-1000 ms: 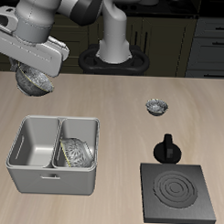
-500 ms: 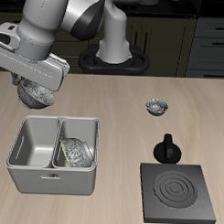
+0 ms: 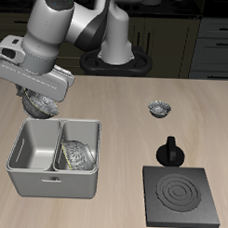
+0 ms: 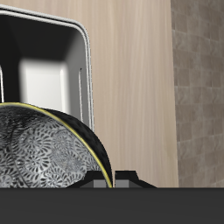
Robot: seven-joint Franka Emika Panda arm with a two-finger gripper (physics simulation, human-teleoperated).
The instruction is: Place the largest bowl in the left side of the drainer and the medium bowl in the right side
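Observation:
The grey drainer (image 3: 50, 182) stands near the table's front edge. The largest bowl (image 3: 77, 155) lies tilted in its left side. Its right side (image 3: 33, 146) holds nothing. My gripper (image 3: 40, 95) is shut on the medium bowl (image 3: 41, 106) and holds it just above the back rim of that bare compartment. In the wrist view the medium bowl (image 4: 44, 149), dark and mottled inside, fills the space close under the camera. The drainer's open compartment (image 4: 48, 66) shows beyond it. My fingertips show beside the bowl's rim.
The smallest bowl (image 3: 160, 109) sits on the table farther back, away from the drainer. A black square stove plate (image 3: 182, 195) lies at the front edge, with a small black knobbed object (image 3: 169, 151) just behind it.
My gripper has come down with the medium bowl, nearer to the drainer's back rim. Nothing else has moved.

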